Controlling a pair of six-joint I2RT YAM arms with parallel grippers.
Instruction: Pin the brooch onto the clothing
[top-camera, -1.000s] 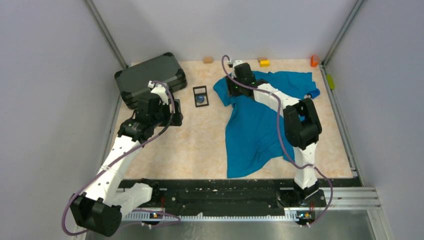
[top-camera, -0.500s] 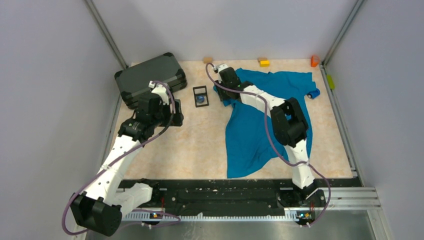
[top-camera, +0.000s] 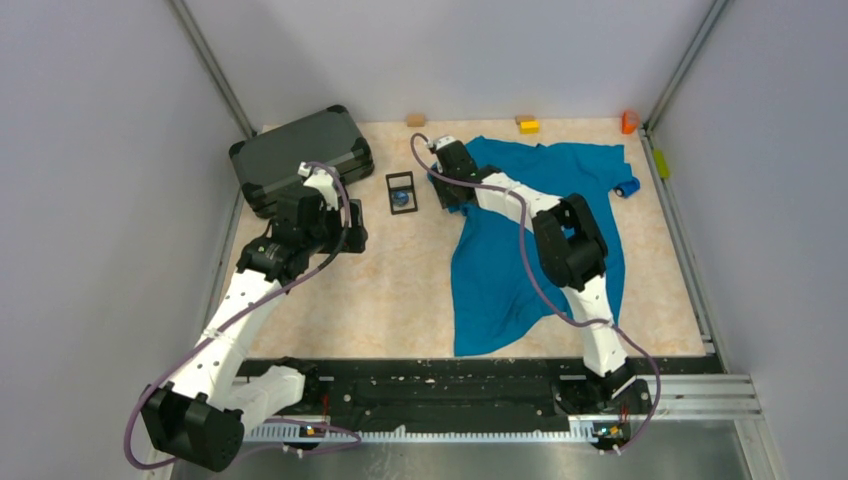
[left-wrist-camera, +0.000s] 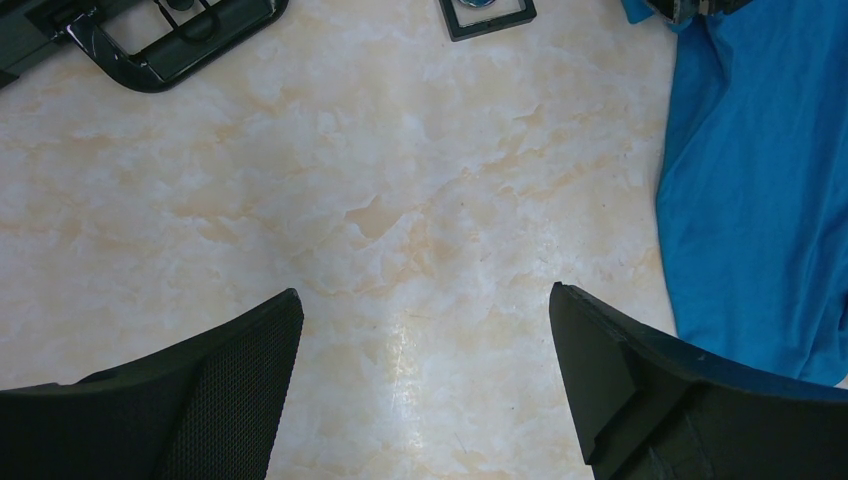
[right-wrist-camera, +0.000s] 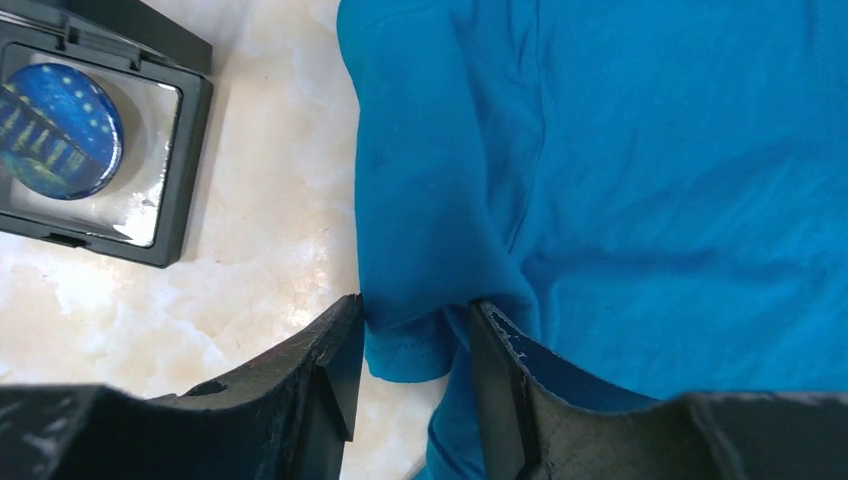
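Observation:
The clothing (top-camera: 520, 250) is a teal T-shirt spread over the right half of the table, and it also fills the right wrist view (right-wrist-camera: 640, 170). My right gripper (top-camera: 452, 170) (right-wrist-camera: 412, 330) is at the shirt's left sleeve, partly open around the sleeve hem, not yet closed on it. The brooch (top-camera: 401, 199) (right-wrist-camera: 58, 130), a small round dark blue disc, lies inside a black rectangular frame (right-wrist-camera: 180, 170) just left of that sleeve. My left gripper (top-camera: 345, 235) (left-wrist-camera: 425, 300) hovers open over bare table, well left of the shirt, with nothing between its fingers.
A dark grey hard case (top-camera: 300, 155) stands at the back left, its handle (left-wrist-camera: 170, 45) near my left gripper. A blue toy car (top-camera: 627, 187) sits by the shirt's right sleeve. Small yellow (top-camera: 528, 125), tan (top-camera: 416, 120) and orange (top-camera: 629, 121) pieces line the back wall.
My right gripper has moved down at the shirt's left sleeve, staying partly open. The left arm has stayed still.

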